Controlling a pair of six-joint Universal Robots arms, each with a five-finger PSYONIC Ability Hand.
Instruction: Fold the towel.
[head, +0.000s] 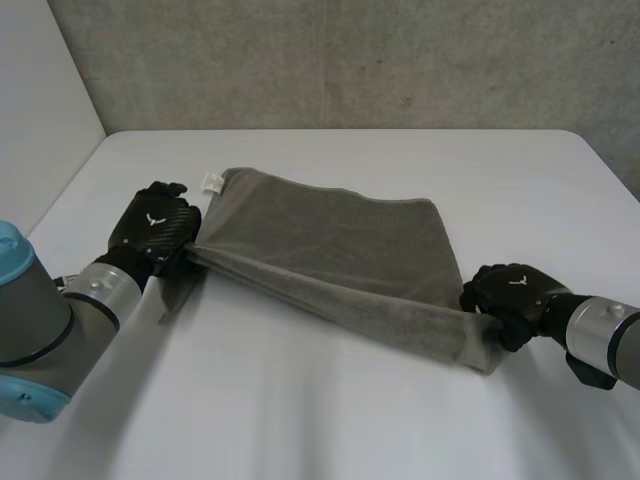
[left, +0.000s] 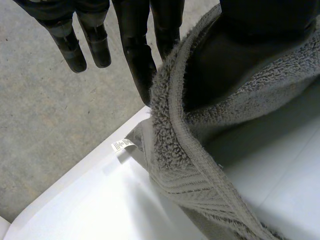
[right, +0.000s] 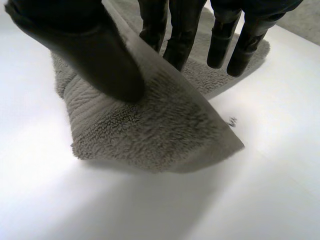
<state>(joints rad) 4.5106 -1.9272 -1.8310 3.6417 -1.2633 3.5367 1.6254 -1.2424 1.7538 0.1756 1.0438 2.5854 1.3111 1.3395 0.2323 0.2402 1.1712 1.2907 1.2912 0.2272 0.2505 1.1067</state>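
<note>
A grey towel (head: 340, 240) lies folded across the middle of the white table (head: 380, 420), with its near edge lifted and stretched between my two hands. At the towel's left corner, my left hand (head: 152, 232) pinches the cloth between thumb and straight fingers (left: 137, 55); the towel (left: 200, 165) hangs down from that grip. A white label (head: 212, 182) sticks out at the far left corner. My right hand (head: 510, 295) holds the near right corner, its thumb (right: 85, 45) pressed on top of the towel (right: 150, 135) and its fingers behind.
A grey wall (head: 350, 60) stands behind the table. Past the table's far edge, beyond my left fingertips, is the concrete wall (left: 50, 125). Bare tabletop stretches in front of the towel and to its right.
</note>
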